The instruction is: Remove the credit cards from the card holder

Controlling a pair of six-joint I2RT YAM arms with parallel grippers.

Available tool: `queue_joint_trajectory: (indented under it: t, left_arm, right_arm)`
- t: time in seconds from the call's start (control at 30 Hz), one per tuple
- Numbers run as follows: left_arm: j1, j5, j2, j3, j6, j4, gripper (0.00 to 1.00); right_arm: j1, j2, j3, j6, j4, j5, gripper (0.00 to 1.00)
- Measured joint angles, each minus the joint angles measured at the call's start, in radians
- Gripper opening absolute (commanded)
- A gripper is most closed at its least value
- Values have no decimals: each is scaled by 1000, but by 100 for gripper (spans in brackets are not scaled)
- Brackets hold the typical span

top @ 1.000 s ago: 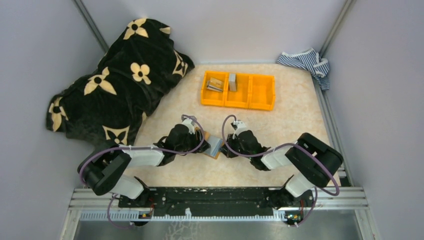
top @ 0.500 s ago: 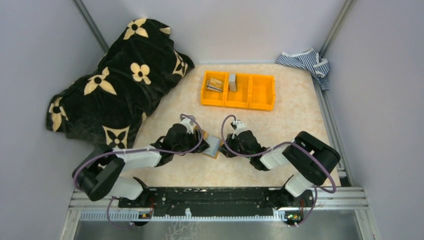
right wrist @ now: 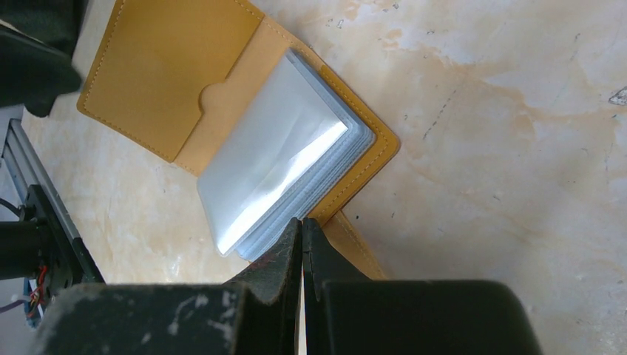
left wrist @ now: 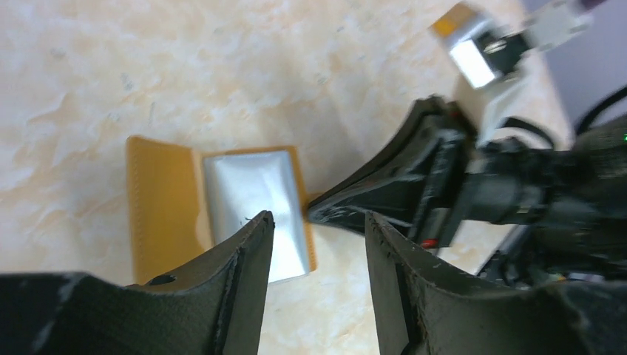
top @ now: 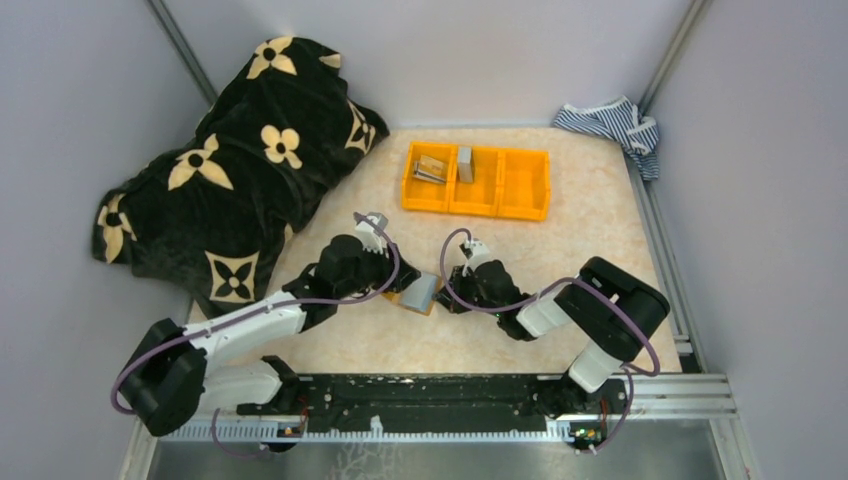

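Right end effector (right wrist: 302, 225) pinched shut, tips at the tab edge of the card holder (right wrist: 166, 81), lying open on the bench (top: 570, 250); left end effector (left wrist: 318, 220) parted, hovering above it.

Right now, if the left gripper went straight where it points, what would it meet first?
Probably the right gripper; the card holder lies below that line, depth unclear.

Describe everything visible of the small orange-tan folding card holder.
The orange-tan, leather-looking card holder lies open on the beige marbled table, between both arms. Stitched edges, a notched inner pocket, and a stack of clear glossy sleeves show. The shut right hand meets its tab-side edge; the open left hand hovers above.
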Motion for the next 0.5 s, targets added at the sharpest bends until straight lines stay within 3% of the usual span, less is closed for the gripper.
queue_joint_trajectory:
  t: [0.23, 0.5]
  left_arm:
    - [18, -119, 131, -27, 77, -12, 54]
    - [59, -174, 239, -77, 60, 74, 54]
  right_arm:
    - [-5, 5, -2, 8, 10, -5, 0]
    - [-15, 34, -2, 11, 42, -21, 0]
